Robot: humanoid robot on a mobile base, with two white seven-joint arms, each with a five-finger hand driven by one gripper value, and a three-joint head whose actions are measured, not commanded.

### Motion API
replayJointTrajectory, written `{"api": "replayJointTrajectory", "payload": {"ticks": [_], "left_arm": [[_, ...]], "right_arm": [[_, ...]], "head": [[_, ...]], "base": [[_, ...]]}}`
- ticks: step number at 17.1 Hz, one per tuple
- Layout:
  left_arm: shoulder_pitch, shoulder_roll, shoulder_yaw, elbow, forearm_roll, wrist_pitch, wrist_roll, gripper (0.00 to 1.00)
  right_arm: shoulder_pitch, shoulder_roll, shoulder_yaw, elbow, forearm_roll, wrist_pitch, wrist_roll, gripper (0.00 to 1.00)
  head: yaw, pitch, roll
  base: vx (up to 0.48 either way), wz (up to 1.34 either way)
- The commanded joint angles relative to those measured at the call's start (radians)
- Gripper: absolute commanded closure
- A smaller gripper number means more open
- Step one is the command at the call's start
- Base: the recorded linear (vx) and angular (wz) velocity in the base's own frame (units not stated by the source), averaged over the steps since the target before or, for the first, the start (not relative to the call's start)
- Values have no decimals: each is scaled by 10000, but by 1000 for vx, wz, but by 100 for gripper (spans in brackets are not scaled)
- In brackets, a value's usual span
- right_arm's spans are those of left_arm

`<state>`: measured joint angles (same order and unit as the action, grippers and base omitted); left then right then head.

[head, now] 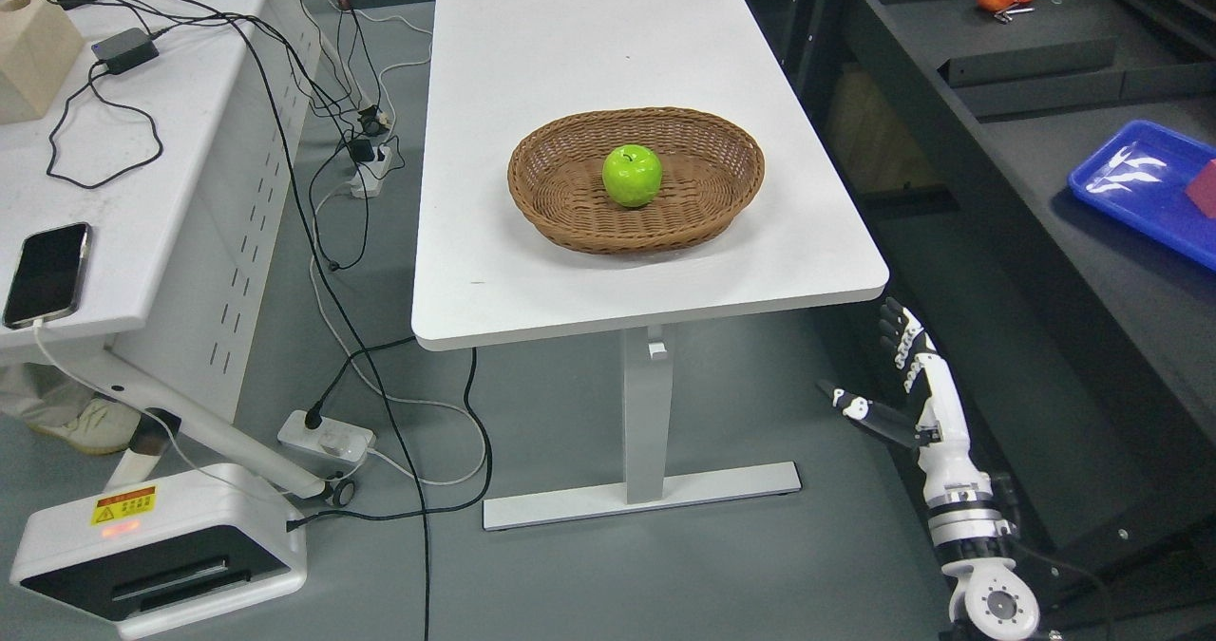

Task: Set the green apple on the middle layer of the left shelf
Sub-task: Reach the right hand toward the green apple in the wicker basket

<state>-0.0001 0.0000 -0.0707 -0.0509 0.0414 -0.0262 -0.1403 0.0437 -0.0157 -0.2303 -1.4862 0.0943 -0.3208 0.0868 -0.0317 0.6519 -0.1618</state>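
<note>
The apple (632, 175) sits mid-basket (570, 218), glossy, round, probably light and slippery; wrap its sides. The right hand (907, 389) hangs open below the table's (589, 43) near right corner.

we see a yellow warning label (123, 505) on the white floor unit (161, 551), its print too small for us to read, nothing else lettered
</note>
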Motion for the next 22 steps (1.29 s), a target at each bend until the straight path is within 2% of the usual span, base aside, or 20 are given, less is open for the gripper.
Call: {"api": "replayJointTrajectory", "payload": {"ticks": [1, 9, 10, 11, 13, 15, 18, 22], "left_arm": [[-122, 175, 1, 3, 0, 1, 7, 0], [-122, 175, 1, 2, 0, 1, 7, 0], [-122, 175, 1, 3, 0, 1, 7, 0], [-122, 175, 1, 3, 0, 1, 7, 0], [-122, 175, 1, 2, 0, 1, 7, 0], [-122, 175, 1, 3, 0, 1, 7, 0], [-122, 175, 1, 3, 0, 1, 7, 0], [-122, 175, 1, 2, 0, 1, 7, 0]], "right_arm": [[53, -18, -122, -1672, -38, 17, 37, 0], [23, -18, -535, -1721, -406, -136, 175, 0], [-8, -254, -535, -1766, -406, -227, 175, 0], [-38, -1002, -399, -1919, -391, -471, 206, 0], [-69, -2032, 61, -2225, -375, -902, 267, 1], [-451, -2450, 185, -2227, -223, -857, 709, 2], [-575, -2970, 843, -2242, -130, -933, 2333, 2], [-1141, -4045, 2269, -2258, -130, -1654, 2599, 2]], "head": [[0, 0, 0], [0, 0, 0], [0, 0, 0], [0, 0, 0], [0, 0, 0], [0, 0, 0], [0, 0, 0], [0, 0, 0]], "base": [[45, 10], [89, 204], [159, 142], [159, 142], [193, 22], [242, -42], [288, -130], [284, -133]]}}
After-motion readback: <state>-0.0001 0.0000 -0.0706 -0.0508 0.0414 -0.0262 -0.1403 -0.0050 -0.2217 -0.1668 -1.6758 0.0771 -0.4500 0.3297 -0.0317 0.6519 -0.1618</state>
